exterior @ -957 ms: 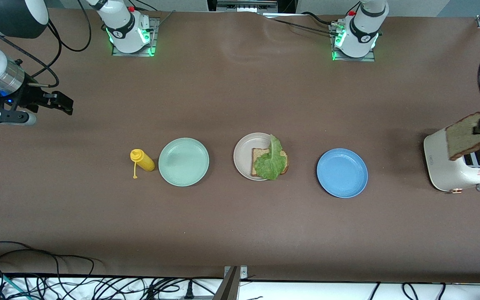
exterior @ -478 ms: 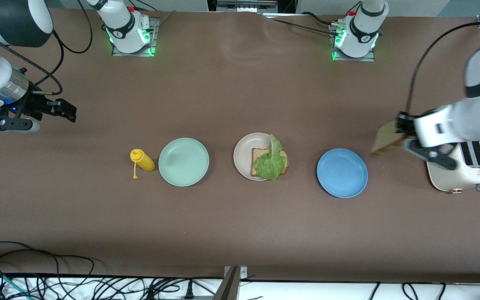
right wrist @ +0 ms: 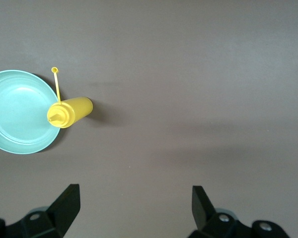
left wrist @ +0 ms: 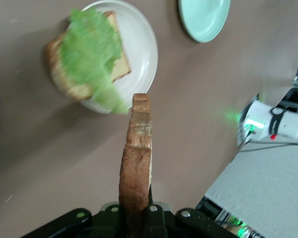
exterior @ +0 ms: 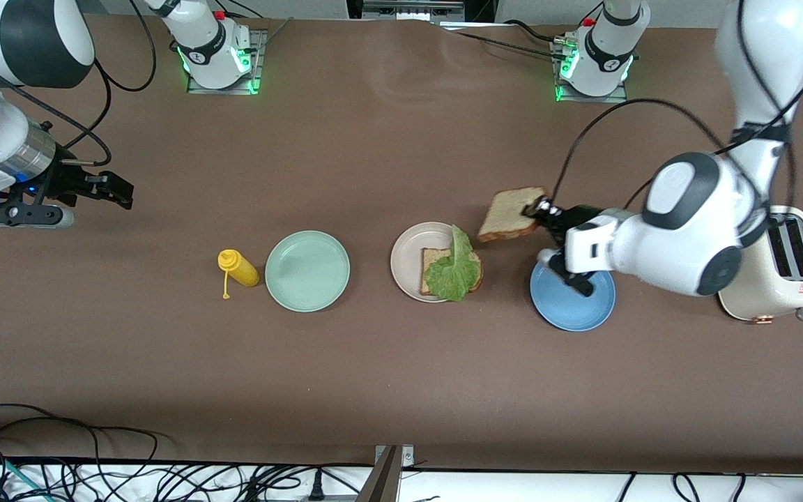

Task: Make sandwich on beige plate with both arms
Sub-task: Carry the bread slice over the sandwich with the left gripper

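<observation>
The left claw point(exterior: 539, 210), clamped on the top bread slice point(exterior: 509, 213) just beside the beige plate point(exterior: 408, 247), should level it squarely over the lettuce point(exterior: 452, 275) (right claw point(exterior: 117, 189) waits wide open, empty).

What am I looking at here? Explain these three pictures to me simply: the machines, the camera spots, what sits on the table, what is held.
Two white robot arms work at a brown table. The wide picture comes from a high camera facing them; the other two come from cameras on each arm's wrist.

On the table, in a row: a yellow squeeze bottle, a mint-green plate, a beige plate holding a bread slice topped with a lettuce leaf, a blue plate, and a white toaster.

The left tool is shut on a second bread slice, carried in the air between the blue and beige plates. The right tool waits open over bare table at the right arm's end.
</observation>
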Controlling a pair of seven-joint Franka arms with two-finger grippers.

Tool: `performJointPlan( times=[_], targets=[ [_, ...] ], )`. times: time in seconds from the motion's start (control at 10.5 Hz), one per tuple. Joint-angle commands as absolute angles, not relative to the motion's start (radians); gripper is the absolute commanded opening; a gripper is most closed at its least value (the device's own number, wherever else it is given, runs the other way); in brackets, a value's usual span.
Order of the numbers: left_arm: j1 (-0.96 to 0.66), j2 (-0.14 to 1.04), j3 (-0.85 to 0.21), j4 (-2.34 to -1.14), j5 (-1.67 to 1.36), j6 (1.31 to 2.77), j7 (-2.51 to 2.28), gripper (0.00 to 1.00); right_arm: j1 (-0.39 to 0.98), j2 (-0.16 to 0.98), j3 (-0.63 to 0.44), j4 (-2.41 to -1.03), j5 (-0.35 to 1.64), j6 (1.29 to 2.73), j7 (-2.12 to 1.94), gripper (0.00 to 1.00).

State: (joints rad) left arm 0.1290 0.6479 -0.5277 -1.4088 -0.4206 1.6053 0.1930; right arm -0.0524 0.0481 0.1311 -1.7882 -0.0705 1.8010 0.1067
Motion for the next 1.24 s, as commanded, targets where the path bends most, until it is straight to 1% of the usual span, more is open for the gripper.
performJointPlan(
  times=[0.0,0.19,0.29,0.48,0.57,0.67,0.77,0.96,1.15],
  targets=[
    [0.023,0.756,-0.522,-1.373,-0.508,1.749,0.156,0.00,-0.044,0.064,0.126,-1.761,-0.054,1.795,0.103,1.00],
    [0.015,0.840,-0.523,-1.367,-0.515,1.839,0.178,0.00,-0.044,0.066,0.126,-1.761,-0.052,1.808,0.103,1.00],
    [0.008,0.856,-0.522,-1.368,-0.518,1.894,0.193,0.00,-0.043,0.071,0.126,-1.761,-0.051,1.809,0.103,1.00],
    [0.006,0.896,-0.522,-1.367,-0.520,1.931,0.239,0.00,-0.043,0.071,0.126,-1.761,-0.051,1.809,0.104,1.00],
    [0.006,0.919,-0.522,-1.367,-0.525,1.960,0.261,0.03,-0.043,0.071,0.126,-1.761,-0.052,1.809,0.104,1.00],
    [0.005,0.925,-0.522,-1.368,-0.560,1.974,0.267,0.25,-0.043,0.071,0.126,-1.761,-0.051,1.809,0.104,1.00],
    [0.005,0.940,-0.522,-1.370,-0.586,1.979,0.270,0.99,-0.041,0.071,0.126,-1.761,-0.051,1.810,0.104,1.00],
    [0.020,0.927,-0.522,-1.370,-0.571,1.979,0.296,1.00,-0.034,0.071,0.126,-1.761,-0.051,1.816,0.104,1.00],
    [0.034,0.885,-0.517,-1.370,-0.555,1.976,0.291,1.00,-0.029,0.072,0.126,-1.761,-0.051,1.821,0.104,1.00]
  ],
)
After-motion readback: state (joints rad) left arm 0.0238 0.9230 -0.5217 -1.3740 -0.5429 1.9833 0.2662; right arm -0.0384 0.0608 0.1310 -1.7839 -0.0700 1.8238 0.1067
